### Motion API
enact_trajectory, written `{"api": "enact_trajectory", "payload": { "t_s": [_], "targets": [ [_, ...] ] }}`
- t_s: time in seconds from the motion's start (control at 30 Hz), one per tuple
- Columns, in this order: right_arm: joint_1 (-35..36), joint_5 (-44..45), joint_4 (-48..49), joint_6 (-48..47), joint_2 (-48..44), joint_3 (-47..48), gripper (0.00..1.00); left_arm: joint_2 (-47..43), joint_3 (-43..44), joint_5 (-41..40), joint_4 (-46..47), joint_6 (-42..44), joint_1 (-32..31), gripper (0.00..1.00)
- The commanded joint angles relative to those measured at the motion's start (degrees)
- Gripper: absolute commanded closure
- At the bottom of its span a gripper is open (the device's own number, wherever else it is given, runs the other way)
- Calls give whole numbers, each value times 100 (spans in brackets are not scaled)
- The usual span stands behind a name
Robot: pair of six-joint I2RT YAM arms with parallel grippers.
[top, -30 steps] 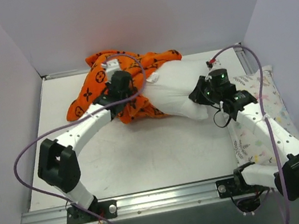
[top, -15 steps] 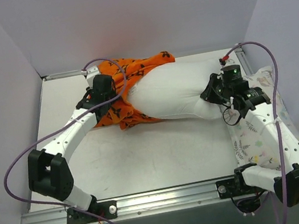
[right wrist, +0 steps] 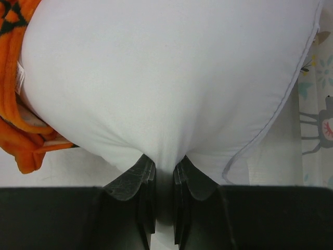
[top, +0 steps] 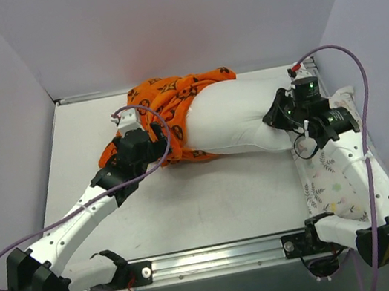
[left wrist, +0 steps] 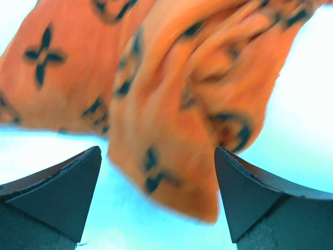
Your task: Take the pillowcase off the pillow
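The orange, black-patterned pillowcase (top: 173, 108) is bunched over the left end of the white pillow (top: 238, 116), whose right part is bare. My left gripper (top: 154, 140) is open at the pillowcase's near-left edge. In the left wrist view its jaws (left wrist: 157, 150) stand wide apart, with a blurred fold of the pillowcase (left wrist: 171, 104) hanging just beyond them and nothing gripped. My right gripper (top: 280, 111) is shut on the pillow's right end. In the right wrist view the fingers (right wrist: 141, 172) pinch white pillow cloth (right wrist: 166, 78), and the pillowcase (right wrist: 15, 122) shows at far left.
A smaller pastel animal-print pillow (top: 335, 173) lies along the right side under my right arm and shows at the right edge (right wrist: 318, 104) of the right wrist view. Walls close in the table on three sides. A metal rail (top: 214, 256) runs along the near edge.
My left gripper has opened, let go of the pillowcase and drawn back toward the near left. My right gripper has pulled the pillow rightward, and more white pillow now shows.
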Motion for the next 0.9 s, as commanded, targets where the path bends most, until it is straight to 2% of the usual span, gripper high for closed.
{"api": "enact_trajectory", "payload": {
  "t_s": [0.0, 0.07, 0.13, 0.23, 0.4, 0.53, 0.6, 0.67, 0.73, 0.8, 0.87],
  "targets": [
    [27, 51, 327, -81, -51, 445, 100, -764, -1036, -236, 584, -404, -166, 3],
    [44, 60, 318, -90, -42, 472, 100, -1010, -1668, 176, 1288, -255, -332, 3],
    [53, 69, 310, -98, -51, 481, 100, -950, -1943, 746, 2042, -9, -368, 2],
    [88, 69, 310, -81, -77, 489, 100, -599, -2251, 864, 2632, 124, -421, 3],
    [167, 104, 257, -90, -138, 463, 100, 244, -2235, 565, 3302, 562, -404, 3],
    [229, 174, 196, -151, -191, 446, 100, 325, -2584, 1056, 4837, 810, -412, 3],
    [238, 183, 178, -160, -253, 411, 100, 281, -2691, 1145, 5287, 827, -412, 3],
    [264, 192, 178, -151, -279, 384, 100, 211, -2954, 979, 5700, 844, -456, 3],
    [316, 209, 178, -151, -288, 375, 100, 202, -3156, 175, 6070, 687, -456, 3],
    [404, 288, 169, -143, -297, 401, 100, 298, -3254, -233, 6569, 651, -456, 3],
    [518, 359, 134, -160, -288, 428, 100, 570, -3132, -209, 6818, 765, -421, 3]
  ]
}}
